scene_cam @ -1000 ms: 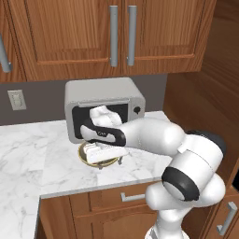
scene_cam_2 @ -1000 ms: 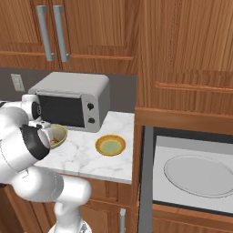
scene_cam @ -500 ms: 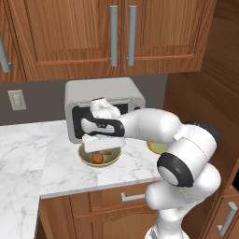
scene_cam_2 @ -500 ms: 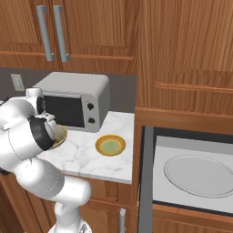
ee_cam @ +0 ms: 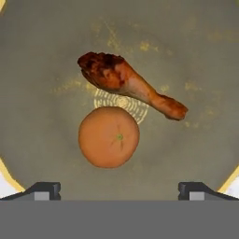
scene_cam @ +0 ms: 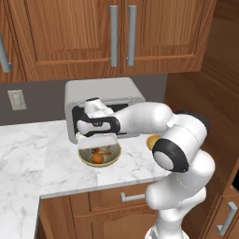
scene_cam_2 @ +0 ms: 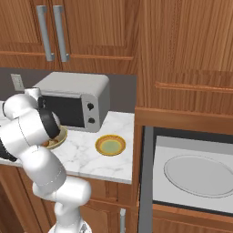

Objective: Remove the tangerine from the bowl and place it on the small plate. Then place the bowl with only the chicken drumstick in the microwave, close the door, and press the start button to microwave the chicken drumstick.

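The olive-tan bowl (scene_cam: 112,158) (ee_cam: 196,56) sits on the marble counter in front of the silver oven. Inside it lie the orange tangerine (scene_cam: 96,158) (ee_cam: 108,137) and the reddish-brown chicken drumstick (scene_cam: 101,151) (ee_cam: 130,84), close beside each other. My gripper (scene_cam: 96,142) (ee_cam: 120,191) hangs straight above the bowl, open, with the tangerine below the gap between the fingertips (ee_cam: 44,190) and nothing held. The small plate (scene_cam_2: 110,145) with its yellow rim lies bare to the right of the bowl; my arm half hides it (scene_cam: 151,141). In the right base view my arm covers most of the bowl (scene_cam_2: 59,138).
A silver two-knob countertop oven (scene_cam: 102,98) (scene_cam_2: 75,102) stands right behind the bowl. At the lower right the microwave (scene_cam_2: 200,173) stands open, showing its round turntable. Wooden cabinets hang overhead, and a tall wooden panel (scene_cam: 200,70) bounds the counter on the right.
My arm has lifted its elbow and stretched further over the counter, while the hand stayed above the bowl and rose slightly. The bowl, tangerine and drumstick have not moved.
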Controlling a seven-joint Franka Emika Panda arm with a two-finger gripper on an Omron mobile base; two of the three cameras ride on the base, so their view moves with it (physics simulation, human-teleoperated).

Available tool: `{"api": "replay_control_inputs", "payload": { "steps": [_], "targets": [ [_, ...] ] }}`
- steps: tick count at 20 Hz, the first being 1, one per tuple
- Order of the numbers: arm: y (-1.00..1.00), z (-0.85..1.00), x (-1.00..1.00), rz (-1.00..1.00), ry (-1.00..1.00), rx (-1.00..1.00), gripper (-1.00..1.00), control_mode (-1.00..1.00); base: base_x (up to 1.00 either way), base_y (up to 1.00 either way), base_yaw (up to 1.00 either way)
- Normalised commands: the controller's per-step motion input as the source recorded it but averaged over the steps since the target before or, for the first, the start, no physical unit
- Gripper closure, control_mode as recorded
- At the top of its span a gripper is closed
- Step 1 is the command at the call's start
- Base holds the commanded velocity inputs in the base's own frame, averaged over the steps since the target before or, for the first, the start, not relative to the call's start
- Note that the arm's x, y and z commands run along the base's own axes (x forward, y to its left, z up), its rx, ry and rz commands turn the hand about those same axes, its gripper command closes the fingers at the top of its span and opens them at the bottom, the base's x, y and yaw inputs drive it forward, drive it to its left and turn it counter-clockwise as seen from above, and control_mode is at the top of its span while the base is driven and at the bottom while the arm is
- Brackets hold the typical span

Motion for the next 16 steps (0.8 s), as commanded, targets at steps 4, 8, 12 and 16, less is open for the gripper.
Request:
{"api": "replay_control_inputs", "payload": {
  "steps": [4, 8, 12, 16],
  "targets": [
    [0.00, -0.35, 0.01, 0.00, -0.06, 0.00, -1.00, -1.00, 0.00, 0.00, 0.00],
    [0.00, -0.16, 0.15, 0.00, -0.01, 0.02, -1.00, -1.00, 0.00, 0.00, 0.00],
    [0.00, -0.19, 0.14, 0.00, -0.06, 0.04, -1.00, -1.00, 0.00, 0.00, 0.00],
    [-0.03, -0.19, 0.00, 0.00, -0.04, 0.02, -1.00, -1.00, 0.00, 0.00, 0.00]
  ]
}}
